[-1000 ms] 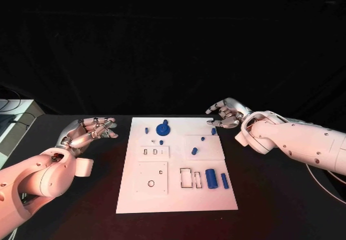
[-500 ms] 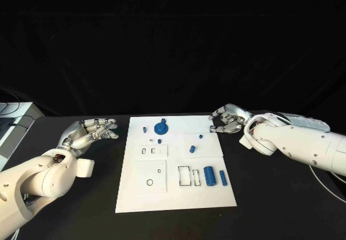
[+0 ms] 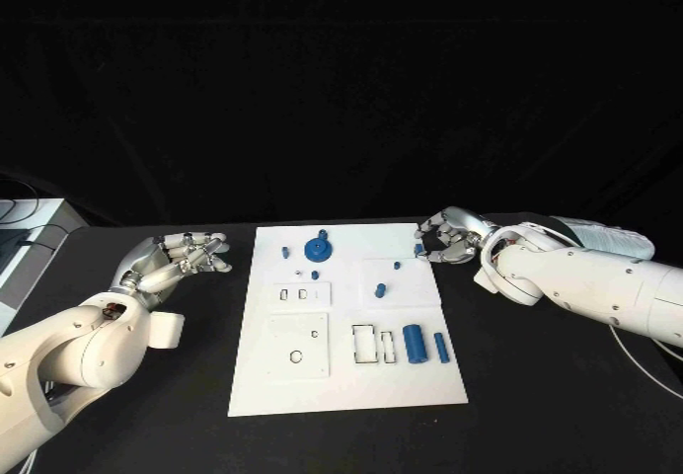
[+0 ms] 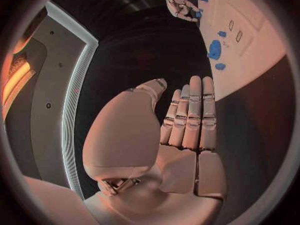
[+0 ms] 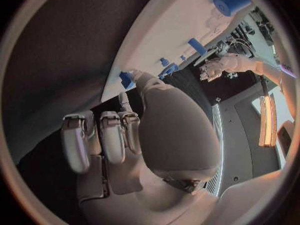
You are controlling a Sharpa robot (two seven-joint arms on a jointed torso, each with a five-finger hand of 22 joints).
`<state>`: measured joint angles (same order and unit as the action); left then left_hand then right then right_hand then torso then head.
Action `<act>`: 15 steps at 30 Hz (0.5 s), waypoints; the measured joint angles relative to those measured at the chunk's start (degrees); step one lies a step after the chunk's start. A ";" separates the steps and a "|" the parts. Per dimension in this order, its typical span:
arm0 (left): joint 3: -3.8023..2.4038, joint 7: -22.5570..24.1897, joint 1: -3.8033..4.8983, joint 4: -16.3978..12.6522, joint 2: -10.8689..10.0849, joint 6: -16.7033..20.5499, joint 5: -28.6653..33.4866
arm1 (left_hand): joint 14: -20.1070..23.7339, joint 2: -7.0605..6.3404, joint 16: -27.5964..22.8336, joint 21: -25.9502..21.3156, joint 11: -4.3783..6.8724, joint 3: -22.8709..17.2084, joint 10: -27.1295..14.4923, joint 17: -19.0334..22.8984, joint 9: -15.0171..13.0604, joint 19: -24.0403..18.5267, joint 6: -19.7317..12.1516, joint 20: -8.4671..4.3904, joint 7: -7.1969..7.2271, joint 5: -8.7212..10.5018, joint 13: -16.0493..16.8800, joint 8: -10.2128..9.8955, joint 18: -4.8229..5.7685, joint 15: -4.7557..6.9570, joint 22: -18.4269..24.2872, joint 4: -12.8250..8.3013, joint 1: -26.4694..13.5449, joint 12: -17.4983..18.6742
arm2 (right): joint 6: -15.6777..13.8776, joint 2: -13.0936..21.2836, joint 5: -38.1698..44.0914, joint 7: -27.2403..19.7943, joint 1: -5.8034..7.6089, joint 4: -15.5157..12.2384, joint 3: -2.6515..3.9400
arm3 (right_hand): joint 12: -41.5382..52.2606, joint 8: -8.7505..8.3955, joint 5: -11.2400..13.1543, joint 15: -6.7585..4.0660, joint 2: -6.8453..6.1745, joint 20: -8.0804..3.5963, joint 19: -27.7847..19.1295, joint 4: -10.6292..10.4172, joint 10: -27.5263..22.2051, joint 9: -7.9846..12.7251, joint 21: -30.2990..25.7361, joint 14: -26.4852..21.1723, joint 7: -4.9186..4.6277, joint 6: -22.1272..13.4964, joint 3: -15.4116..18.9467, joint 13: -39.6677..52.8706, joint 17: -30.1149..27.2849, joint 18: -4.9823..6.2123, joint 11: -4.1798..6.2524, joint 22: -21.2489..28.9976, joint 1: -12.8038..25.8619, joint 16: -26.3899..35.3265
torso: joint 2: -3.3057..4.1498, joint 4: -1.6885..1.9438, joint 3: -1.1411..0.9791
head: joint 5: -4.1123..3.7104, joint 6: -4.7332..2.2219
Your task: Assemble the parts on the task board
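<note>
Reach geometry first: right hand [image 3: 447, 240] sits at the far right edge of the task board [image 3: 347, 385], fingers curled in toward a small blue peg [image 3: 421, 251] at that edge. From the head view the peg lies between the thumb tip and fingertips, touching or nearly so; can't tell if it is actually pinched. In the right wrist view [image 5: 134, 135] a blue piece [image 5: 127, 79] shows right at the thumb tip, fingers bent, but a grip isn't clear there either.

Left hand [image 3: 178, 259] is off the board, above the black table to the left, well apart from any part. Left wrist view [image 4: 181, 135] shows its fingers straight and side by side, palm flat, holding nothing.

Other parts on the board: blue gear [image 3: 319, 250] far centre, between both hands but nearer the board's left half; small blue piece [image 3: 380, 290] mid-board; big blue cylinder [image 3: 415, 344] and slimmer blue rod [image 3: 441, 345] near right, both w/ long axis running near-to-far.

Judgement: right hand is clearly closer to the edge peg, so the coming move is its own. Approach is from the right, a short close onto the peg. Risk: the peg is small and at the board edge, so it could get nudged off.
</note>
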<state>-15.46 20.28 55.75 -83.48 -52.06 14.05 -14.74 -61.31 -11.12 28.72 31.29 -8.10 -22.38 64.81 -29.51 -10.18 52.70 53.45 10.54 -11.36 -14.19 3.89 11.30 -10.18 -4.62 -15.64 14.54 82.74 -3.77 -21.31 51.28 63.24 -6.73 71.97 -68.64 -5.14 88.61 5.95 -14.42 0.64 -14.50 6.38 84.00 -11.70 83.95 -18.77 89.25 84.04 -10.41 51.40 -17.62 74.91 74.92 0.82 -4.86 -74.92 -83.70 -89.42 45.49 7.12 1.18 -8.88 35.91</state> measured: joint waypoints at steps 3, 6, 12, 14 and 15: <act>0.00 0.00 0.00 0.00 -0.05 0.00 -0.01 | 0.00 0.00 0.00 0.00 0.00 0.00 0.00 0.00 0.00 0.00 0.00 0.00 0.00 0.00 0.00 0.00 0.00 0.00 0.00 0.00 0.00 0.00 | 0.00 0.00 0.26 0.35 0.00 0.08 0.02 | 0.00 0.00 0.00 0.00 0.00 0.00 0.00 -0.08 0.00 0.00 0.00 0.00 0.00 0.00 0.08 0.00 0.00 0.00 0.00 0.00 0.00 0.00 | 0.00 0.03 0.03 | -0.04 0.16; 0.00 0.00 0.00 0.00 -0.13 0.00 -0.02 | 0.00 0.00 0.00 0.00 0.00 0.00 0.00 0.00 0.00 0.00 0.00 0.00 0.00 0.00 0.00 0.00 0.00 0.00 0.00 0.00 0.00 0.00 | 0.01 -0.01 0.44 0.59 -0.03 0.16 0.04 | 0.00 0.00 0.00 0.00 0.23 0.00 0.00 -0.25 0.00 0.00 0.23 0.00 0.00 0.00 0.25 0.00 0.00 0.00 0.00 0.00 0.23 0.00 | 0.00 0.03 0.07 | -0.04 0.21; 0.00 0.00 -0.01 0.04 -0.18 0.00 -0.03 | 0.00 0.00 0.00 0.27 0.00 0.00 0.00 0.01 -0.05 0.00 0.00 0.00 0.00 0.00 0.00 0.00 0.00 0.00 0.00 0.00 0.00 0.00 | 0.02 -0.27 0.60 0.96 -0.20 0.29 0.06 | 0.39 0.93 -0.35 0.00 1.20 0.00 0.00 -0.83 0.00 -0.42 0.50 0.00 0.61 1.96 0.12 -0.01 0.00 0.00 0.00 0.01 0.84 0.00 | -0.03 0.00 0.10 | 0.10 0.30; 0.00 0.00 -0.01 0.05 -0.20 0.00 -0.03 | 0.00 0.00 0.00 0.27 0.00 0.00 0.00 0.01 -0.05 0.00 0.00 0.00 0.00 0.00 0.00 0.00 0.00 0.00 0.00 0.00 0.00 0.00 | 0.02 -0.37 0.64 1.05 -0.24 0.30 0.06 | 0.39 1.30 -0.35 0.00 1.80 0.00 0.00 -1.24 0.00 -0.55 0.50 0.00 0.88 2.76 -0.29 -0.01 0.00 0.00 0.00 0.01 0.70 0.00 | -0.04 0.00 0.11 | 0.10 0.32; 0.00 0.00 -0.01 0.06 -0.20 0.00 -0.03 | 0.00 0.00 0.00 0.27 0.00 0.00 0.00 0.01 -0.05 0.00 0.00 0.00 0.00 0.00 0.00 0.00 0.00 0.00 0.00 0.00 0.00 0.00 | 0.02 -0.40 0.65 1.08 -0.26 0.32 0.06 | 0.39 1.34 -0.35 0.00 1.85 0.00 0.00 -1.30 0.00 -0.55 0.50 0.00 0.96 2.83 -0.35 -0.01 0.00 0.00 0.00 0.01 0.78 0.00 | -0.05 0.00 0.13 | 0.10 0.33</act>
<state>-15.45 20.28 55.74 -83.42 -52.26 14.04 -14.78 -61.31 -11.12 28.72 31.56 -8.09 -22.38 64.81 -29.50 -10.23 52.71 53.45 10.54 -11.36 -14.19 3.89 11.30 -10.19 -4.62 -15.63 14.54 82.74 -3.77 -21.30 50.89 63.89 -5.65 71.72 -68.33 -5.08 89.00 7.29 -14.77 0.63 -12.65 6.38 84.00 -13.00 83.96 -19.32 89.75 84.04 -9.46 54.22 -17.98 74.90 74.92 0.81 -4.86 -74.91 -82.92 -89.41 45.44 7.12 1.30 -8.78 36.24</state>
